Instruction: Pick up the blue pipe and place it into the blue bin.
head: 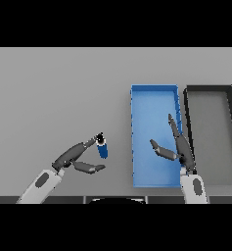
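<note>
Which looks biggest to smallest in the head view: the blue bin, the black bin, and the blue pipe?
1. The blue bin and the black bin look about alike. The black one runs off the picture's right edge, so I would not rank them.
2. The blue pipe, beside the left hand, is clearly the smallest.

blue pipe (103, 150) with black tip, blue bin (154, 90), black bin (209, 88), grey table (58, 93)

Grey table (49, 88), flat. On it: blue bin (154, 95), open-topped, under the right hand (182, 149); dark bin (209, 89) just beside it, on the outer side of that hand. Blue pipe (103, 148) at left hand (73, 156) fingertips; can't tell if resting on table.
</note>
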### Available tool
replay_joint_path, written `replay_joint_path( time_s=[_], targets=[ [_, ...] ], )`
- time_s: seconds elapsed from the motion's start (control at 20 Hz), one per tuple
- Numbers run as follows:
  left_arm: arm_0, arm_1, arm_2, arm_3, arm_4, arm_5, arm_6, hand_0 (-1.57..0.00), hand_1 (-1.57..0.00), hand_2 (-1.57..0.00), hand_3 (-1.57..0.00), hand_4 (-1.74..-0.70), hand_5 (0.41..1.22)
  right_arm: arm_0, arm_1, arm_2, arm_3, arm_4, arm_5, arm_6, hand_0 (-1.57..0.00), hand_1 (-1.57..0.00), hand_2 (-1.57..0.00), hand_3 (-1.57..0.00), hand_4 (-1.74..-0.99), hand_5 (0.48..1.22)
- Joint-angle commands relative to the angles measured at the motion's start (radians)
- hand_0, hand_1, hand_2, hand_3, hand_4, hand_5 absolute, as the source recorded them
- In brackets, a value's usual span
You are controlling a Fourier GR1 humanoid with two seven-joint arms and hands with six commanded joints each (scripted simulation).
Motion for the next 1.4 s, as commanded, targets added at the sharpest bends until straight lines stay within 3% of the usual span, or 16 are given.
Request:
replay_joint_path(
  time_s=[0.0, 0.25, 0.55, 0.65, 0.75, 0.8, 0.85, 0.95, 1.05, 1.1, 1.35],
  targets=[
    [0.000, -0.015, -0.004, 0.020, -0.011, 0.007, -0.022, 0.00, 0.00, 0.00, 0.00, -1.14, 0.488, -0.004, 0.000, -0.006, 0.009, -0.004, -0.001, -0.009, 0.00, 0.00, 0.00, 0.00, -1.207, 0.555],
    [-0.027, -0.112, -0.007, 0.121, -0.005, 0.024, -0.041, 0.00, 0.00, 0.00, 0.00, -1.14, 0.495, 0.012, -0.005, -0.012, 0.000, -0.017, 0.007, -0.037, 0.00, 0.00, 0.00, 0.00, -1.200, 0.549],
    [-0.082, -0.195, -0.003, 0.251, -0.032, 0.046, -0.123, 0.00, 0.00, -0.05, -0.02, -1.12, 0.543, 0.005, -0.001, -0.011, 0.006, -0.010, 0.000, -0.014, 0.00, 0.00, 0.00, 0.00, -1.192, 0.549],
    [-0.086, -0.221, 0.010, 0.268, 0.012, 0.022, -0.126, 0.00, -0.04, -0.17, -0.11, -1.18, 0.601, 0.006, -0.008, -0.008, -0.003, 0.001, -0.002, -0.019, 0.00, 0.00, 0.00, 0.00, -1.186, 0.554],
    [-0.085, -0.243, 0.018, 0.262, 0.052, 0.007, -0.124, -0.04, -0.25, -0.42, -0.35, -1.27, 0.675, 0.019, -0.008, -0.013, 0.001, -0.008, 0.002, -0.025, 0.00, 0.00, 0.00, 0.00, -1.196, 0.560],
    [-0.086, -0.261, 0.021, 0.264, 0.067, 0.009, -0.118, -0.18, -0.41, -0.58, -0.59, -1.30, 0.784, 0.008, -0.014, -0.021, 0.011, -0.016, 0.006, -0.016, 0.00, 0.00, 0.00, 0.00, -1.192, 0.560],
    [-0.083, -0.270, 0.023, 0.266, 0.074, 0.011, -0.121, -0.42, -0.64, -0.78, -0.78, -1.38, 0.872, 0.009, -0.002, -0.009, 0.009, -0.007, 0.001, -0.016, 0.00, 0.00, 0.00, 0.00, -1.191, 0.561],
    [-0.073, -0.292, 0.007, 0.262, 0.047, 0.028, -0.142, -0.83, -0.98, -1.06, -1.02, -1.50, 0.997, 0.019, -0.002, -0.004, 0.008, 0.003, 0.000, -0.034, 0.00, 0.00, 0.00, 0.00, -1.184, 0.562],
    [-0.074, -0.295, -0.002, 0.262, 0.045, 0.028, -0.147, -1.10, -1.19, -1.25, -1.20, -1.59, 1.078, 0.009, -0.014, -0.017, 0.008, -0.003, -0.001, -0.019, 0.00, 0.00, 0.00, 0.00, -1.179, 0.561],
    [-0.069, -0.290, -0.010, 0.253, 0.043, 0.029, -0.147, -1.19, -1.27, -1.31, -1.26, -1.62, 1.106, 0.007, -0.010, -0.013, 0.015, 0.002, -0.004, -0.018, 0.00, 0.00, 0.00, 0.00, -1.178, 0.561],
    [-0.063, -0.287, -0.030, 0.239, -0.010, 0.062, -0.197, -1.45, -1.47, -1.49, -1.47, -1.51, 1.183, 0.001, -0.009, -0.014, 0.011, -0.001, -0.003, -0.018, 0.00, 0.00, 0.00, 0.00, -1.171, 0.558]
  ],
)
